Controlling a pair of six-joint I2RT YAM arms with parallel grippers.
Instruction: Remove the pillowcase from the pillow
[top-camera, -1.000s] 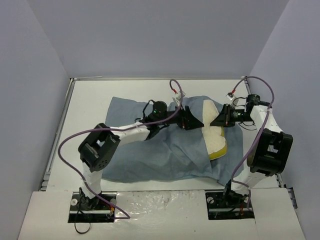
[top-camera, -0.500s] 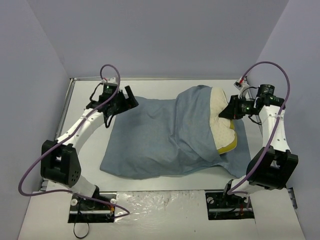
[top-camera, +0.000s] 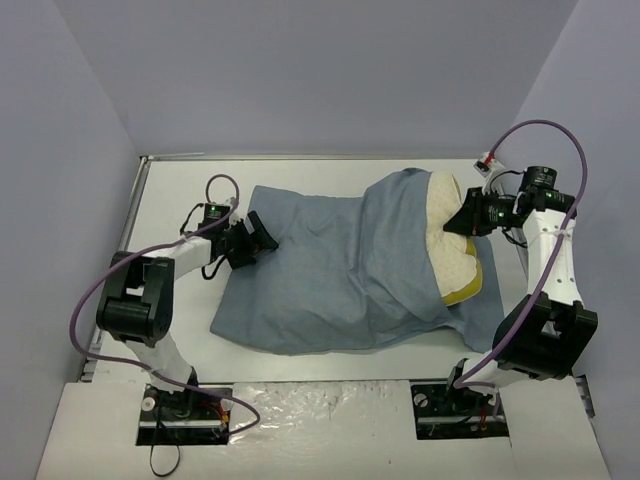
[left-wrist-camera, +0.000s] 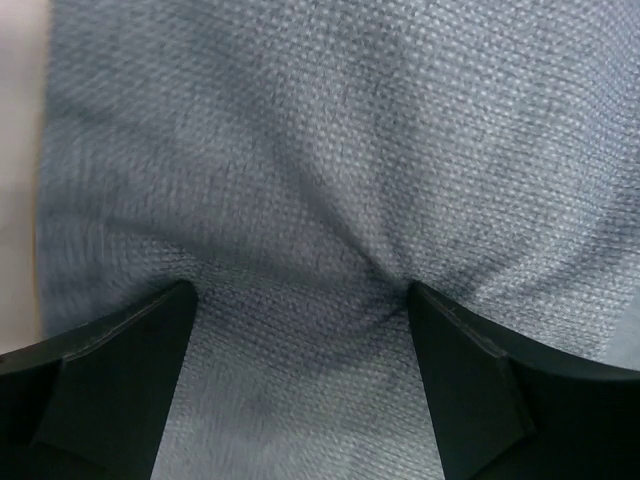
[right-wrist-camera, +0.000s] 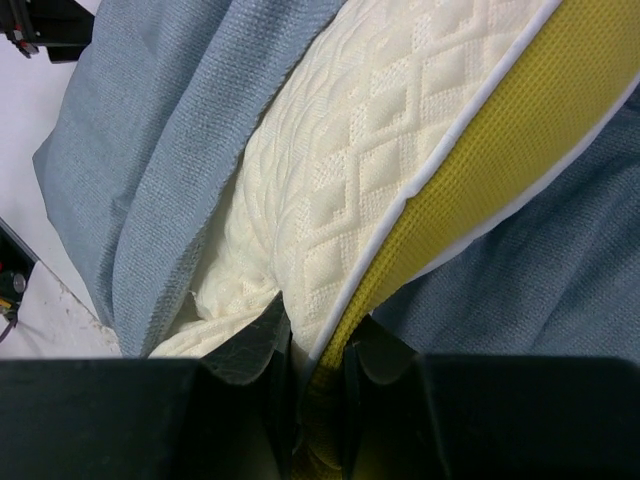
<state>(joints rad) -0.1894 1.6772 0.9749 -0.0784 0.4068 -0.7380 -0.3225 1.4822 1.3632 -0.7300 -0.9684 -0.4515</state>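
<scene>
The blue-grey pillowcase (top-camera: 330, 275) lies wrinkled across the table, still covering the left part of the pillow. The cream quilted pillow (top-camera: 447, 235) sticks out of its right end, with the yellow side edge (top-camera: 466, 290) showing. My right gripper (top-camera: 466, 217) is shut on the middle of the pillow's right end; the right wrist view shows the gripper (right-wrist-camera: 318, 345) pinching the pillow (right-wrist-camera: 370, 150) at its cream and yellow seam. My left gripper (top-camera: 260, 238) is at the pillowcase's left end. In the left wrist view the gripper (left-wrist-camera: 300, 350) stands open with its fingers wide apart on the pillowcase (left-wrist-camera: 330, 150).
The white table (top-camera: 180, 200) has a raised rim along its left side (top-camera: 128, 250) and grey walls close around it. Purple cables loop over both arms. The arm bases stand on the near ledge (top-camera: 320, 410).
My left gripper left the pillow's opening, swung to the far left corner, then came nearer and down onto the pillowcase's left end. The right gripper has drawn the pillow slightly to the right.
</scene>
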